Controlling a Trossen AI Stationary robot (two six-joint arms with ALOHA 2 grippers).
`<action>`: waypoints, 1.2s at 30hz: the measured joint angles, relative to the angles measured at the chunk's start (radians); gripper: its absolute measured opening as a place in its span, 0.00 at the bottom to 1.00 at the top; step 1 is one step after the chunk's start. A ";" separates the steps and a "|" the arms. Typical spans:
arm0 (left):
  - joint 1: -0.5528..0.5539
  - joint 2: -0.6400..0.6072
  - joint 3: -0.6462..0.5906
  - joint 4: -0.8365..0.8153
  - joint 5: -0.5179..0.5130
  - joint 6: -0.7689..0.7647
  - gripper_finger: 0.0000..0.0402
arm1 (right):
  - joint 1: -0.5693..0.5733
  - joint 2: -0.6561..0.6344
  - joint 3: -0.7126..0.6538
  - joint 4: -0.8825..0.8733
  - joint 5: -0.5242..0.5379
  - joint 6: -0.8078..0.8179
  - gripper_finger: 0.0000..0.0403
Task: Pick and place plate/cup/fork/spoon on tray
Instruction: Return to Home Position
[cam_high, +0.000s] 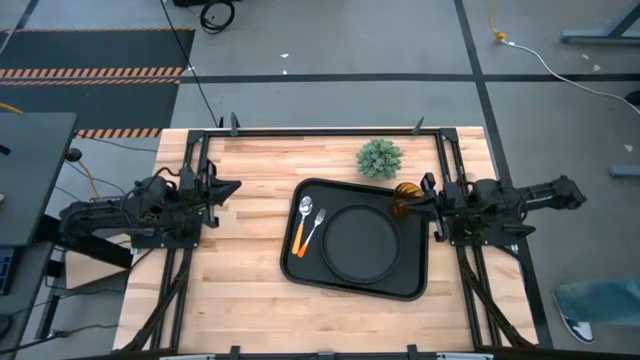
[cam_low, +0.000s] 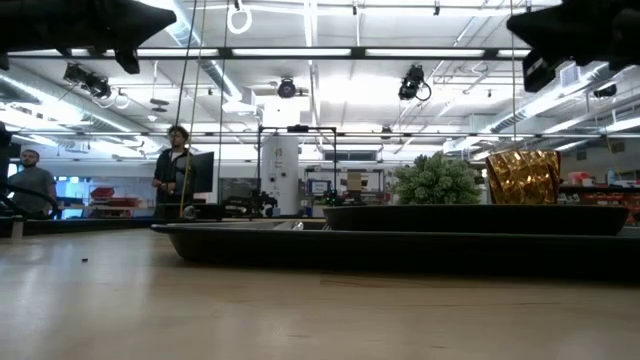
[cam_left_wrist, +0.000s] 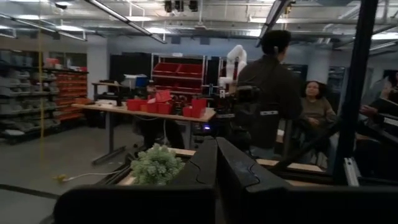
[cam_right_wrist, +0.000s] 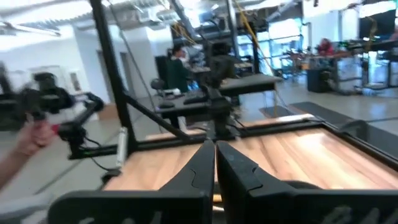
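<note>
The black tray (cam_high: 415, 285) lies right of the table's middle. On it rests the round black plate (cam_high: 360, 243). Beside the plate, on the tray's left part, lie the silver spoon (cam_high: 306, 209) and the orange-handled fork (cam_high: 300, 238). The amber cup (cam_high: 405, 198) stands upright at the tray's far right corner, also seen in the low view (cam_low: 522, 177). My left gripper (cam_high: 233, 187) is shut, raised over the table's left side. My right gripper (cam_high: 424, 203) is shut, raised over the cup, high above it in the low view (cam_low: 530, 40).
A fuzzy green plant ball (cam_high: 380, 158) sits on the table just beyond the tray's far edge. Black frame rails (cam_high: 330, 130) run along the far edge and both sides. Bare wood (cam_high: 230, 290) lies left of the tray. People stand in the room beyond (cam_low: 175, 170).
</note>
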 joint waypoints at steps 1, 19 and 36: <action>-0.005 0.000 0.000 0.002 -0.013 0.008 0.02 | 0.029 0.000 0.000 0.011 0.026 0.006 0.06; -0.010 0.002 0.000 -0.005 0.002 0.114 0.02 | 0.037 -0.195 0.003 -0.025 -0.236 0.139 0.06; -0.008 0.104 -0.001 0.010 0.000 0.145 0.02 | -0.151 -0.192 -0.024 -0.023 -0.375 0.129 0.06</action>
